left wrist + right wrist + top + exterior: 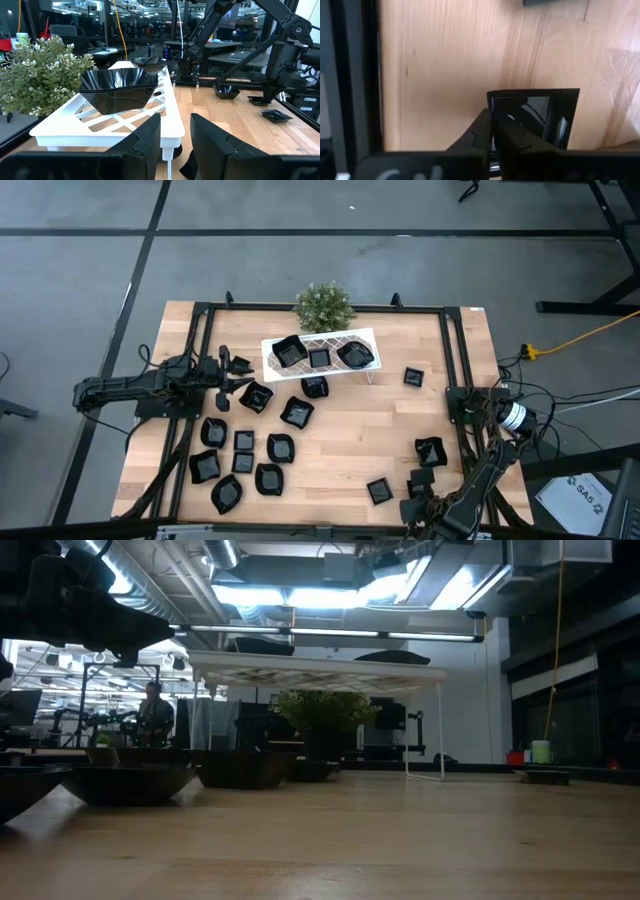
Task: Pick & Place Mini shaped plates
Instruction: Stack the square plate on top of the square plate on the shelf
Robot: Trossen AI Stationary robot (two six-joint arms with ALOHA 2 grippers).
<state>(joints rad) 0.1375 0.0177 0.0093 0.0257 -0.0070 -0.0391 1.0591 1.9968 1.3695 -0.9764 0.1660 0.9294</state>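
Right wrist view: glossy black square plate (547, 117).

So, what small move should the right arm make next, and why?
Probably lift straight up a little. The right tool looks closed on the rim of a small glossy black square plate lying on the wooden table, while the white lattice rack is far off.

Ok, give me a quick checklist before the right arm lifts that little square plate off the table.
1. Right tool closed on the square plate rim: ok.
2. Plate clear of the table: cannot tell.
3. Free spot on the white rack: not ok, three plates fill its top.
4. Left tool out of the way: not ok, it sits open right at the rack's end.
5. Plant clear of the rack: ok, behind it.
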